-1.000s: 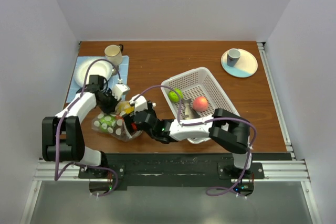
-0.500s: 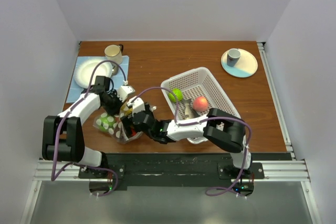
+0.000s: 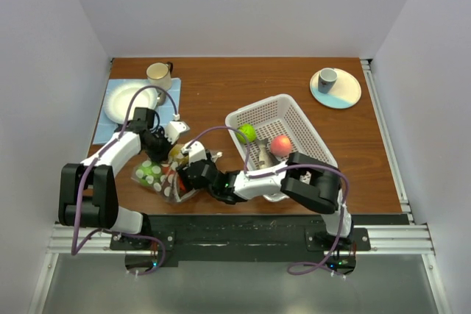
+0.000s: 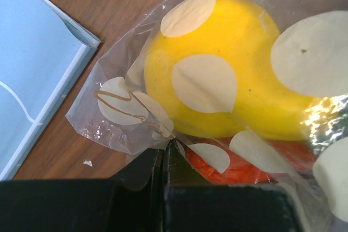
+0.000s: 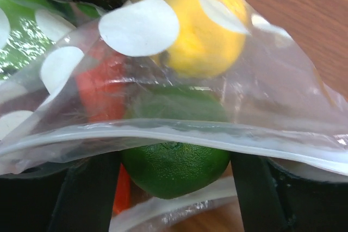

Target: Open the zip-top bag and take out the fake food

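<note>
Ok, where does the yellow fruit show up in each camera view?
Top external: yellow fruit, small, at the zip-top bag's upper edge.
Left wrist: large, centre-right.
Right wrist: top centre.
Shared landmark: the bag's white dots over it.

A brown wooden table fills a 3-sided booth of plain white walls. A metal rail runs along its near edge, with a grey surface below. Light falls soft and even across the wood.
</note>
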Robot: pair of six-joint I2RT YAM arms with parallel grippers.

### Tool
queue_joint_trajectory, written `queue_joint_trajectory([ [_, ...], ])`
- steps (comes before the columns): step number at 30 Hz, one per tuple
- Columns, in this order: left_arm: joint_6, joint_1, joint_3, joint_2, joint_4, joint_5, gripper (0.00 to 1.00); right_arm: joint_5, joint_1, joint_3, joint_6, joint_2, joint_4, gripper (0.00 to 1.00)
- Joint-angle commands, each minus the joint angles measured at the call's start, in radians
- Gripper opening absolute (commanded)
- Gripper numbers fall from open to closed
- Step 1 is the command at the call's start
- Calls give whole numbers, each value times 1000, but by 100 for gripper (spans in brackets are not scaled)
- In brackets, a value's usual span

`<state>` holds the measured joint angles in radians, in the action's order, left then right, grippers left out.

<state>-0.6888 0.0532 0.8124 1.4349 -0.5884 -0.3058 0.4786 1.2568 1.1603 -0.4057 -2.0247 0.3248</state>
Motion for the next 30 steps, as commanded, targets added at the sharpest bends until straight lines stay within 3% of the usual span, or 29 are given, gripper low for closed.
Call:
queue_joint_trajectory([
  [1,11,8,-27,-28,22,-4,0,28,7,-34,25,156,-84,62],
  [9,5,7,-42,-16,45,16,0,34,6,-195,47,513,-213,60],
  [14,8,7,-32,-14,44,13,0,193,-10,-324,27,725,-302,60],
  [19,9,7,-32,-25,33,13,0,301,-186,-416,-64,836,-449,61],
  [21,9,7,-32,-28,32,13,0,324,-235,-433,-74,836,-461,70],
  [22,9,7,-32,-31,29,13,0,333,-240,-430,-84,827,-481,86],
  [25,9,7,-28,-34,22,13,0,390,-241,-409,-110,798,-532,98],
  [30,11,7,-21,-41,13,13,0,341,-240,-399,-88,802,-480,99],
])
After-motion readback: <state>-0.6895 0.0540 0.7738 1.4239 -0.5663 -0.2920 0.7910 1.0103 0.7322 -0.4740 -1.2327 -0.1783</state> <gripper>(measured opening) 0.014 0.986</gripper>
